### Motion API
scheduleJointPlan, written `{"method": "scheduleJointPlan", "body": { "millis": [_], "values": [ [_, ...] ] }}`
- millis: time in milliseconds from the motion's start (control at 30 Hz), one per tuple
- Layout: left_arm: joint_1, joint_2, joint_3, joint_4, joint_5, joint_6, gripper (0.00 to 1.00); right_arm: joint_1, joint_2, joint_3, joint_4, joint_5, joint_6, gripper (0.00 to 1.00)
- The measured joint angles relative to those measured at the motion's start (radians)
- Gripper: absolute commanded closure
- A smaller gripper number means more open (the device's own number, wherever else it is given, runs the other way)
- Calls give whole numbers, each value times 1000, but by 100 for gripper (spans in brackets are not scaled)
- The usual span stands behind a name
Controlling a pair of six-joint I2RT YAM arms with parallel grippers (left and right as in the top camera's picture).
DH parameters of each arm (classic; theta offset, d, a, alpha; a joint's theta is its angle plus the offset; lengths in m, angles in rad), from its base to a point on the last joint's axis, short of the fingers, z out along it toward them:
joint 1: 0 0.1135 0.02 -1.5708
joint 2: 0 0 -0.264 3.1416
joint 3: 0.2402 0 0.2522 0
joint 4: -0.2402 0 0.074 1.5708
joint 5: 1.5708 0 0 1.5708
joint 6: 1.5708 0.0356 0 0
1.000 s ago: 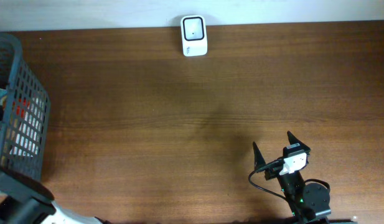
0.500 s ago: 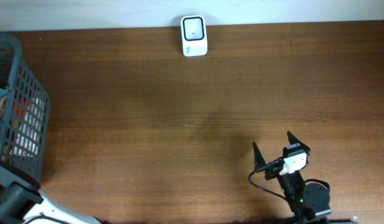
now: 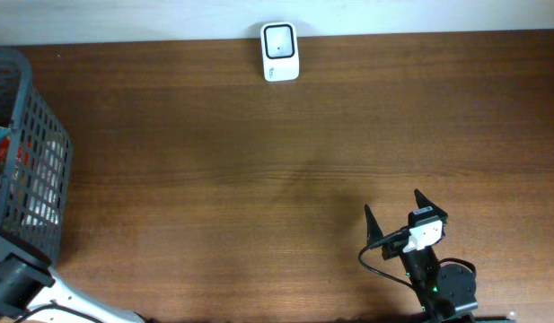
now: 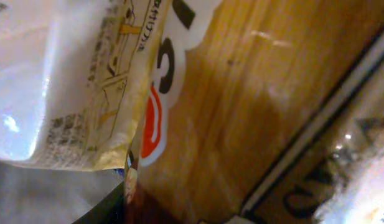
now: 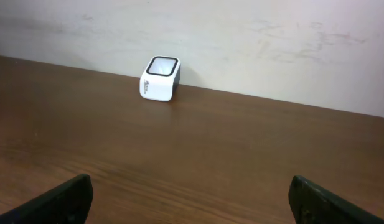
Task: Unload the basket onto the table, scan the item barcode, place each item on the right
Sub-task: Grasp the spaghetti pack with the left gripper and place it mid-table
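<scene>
Over the wooden table [image 3: 214, 179] (pale wall [image 5: 241, 37] behind), right end effector [image 3: 391, 201] gapes; left end effector unclear.

We take the scanner [image 3: 280, 52] as our mark: it sits on the bench [image 3: 214, 161] at the far edge, against the wall. Far to the scanner's left, at the bench's left end, stands the basket [image 3: 36, 170] with packets [image 4: 55, 81] in it. Nearer us and to the scanner's right, the right pincer [image 3: 393, 203] hangs over the bench, facing the scanner, well apart from it
</scene>
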Motion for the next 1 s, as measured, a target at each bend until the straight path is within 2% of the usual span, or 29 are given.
{"method": "scheduleJointPlan", "body": {
  "millis": [133, 200, 267, 333, 433, 633, 767, 833, 900, 933, 1000],
  "values": [
    [0, -28, -11, -18, 11, -51, 100, 0, 0, 0, 0, 0, 1, 1],
    [0, -103, -26, -27, 49, -74, 100, 0, 0, 0, 0, 0, 0, 1],
    [-3, -214, -31, -1, 109, -103, 100, 0, 0, 0, 0, 0, 0, 1],
    [0, -384, -31, 92, 188, -157, 100, 0, 0, 0, 0, 0, 0, 1],
    [-1, -500, -27, 138, 237, -240, 100, 0, 0, 0, 0, 0, 0, 1],
    [-1, -510, -27, 143, 248, -314, 100, 0, 0, 0, 0, 0, 1, 2],
    [-36, -595, -3, 205, 247, -431, 100, 0, 0, 0, 0, 0, 0, 1],
    [-148, -729, 31, 191, 235, -541, 100, 0, 0, 0, 0, 0, 0, 1],
    [-360, -860, 66, 42, 255, -592, 100, 0, 0, 0, 0, 0, 1, 1],
    [-472, -887, 73, -27, 275, -604, 100, 0, 0, 0, 0, 3, 0, 1],
    [-660, -841, 64, -159, 206, -636, 100, 0, 0, 0, -1, 5, 1, 1]
  ]
}}
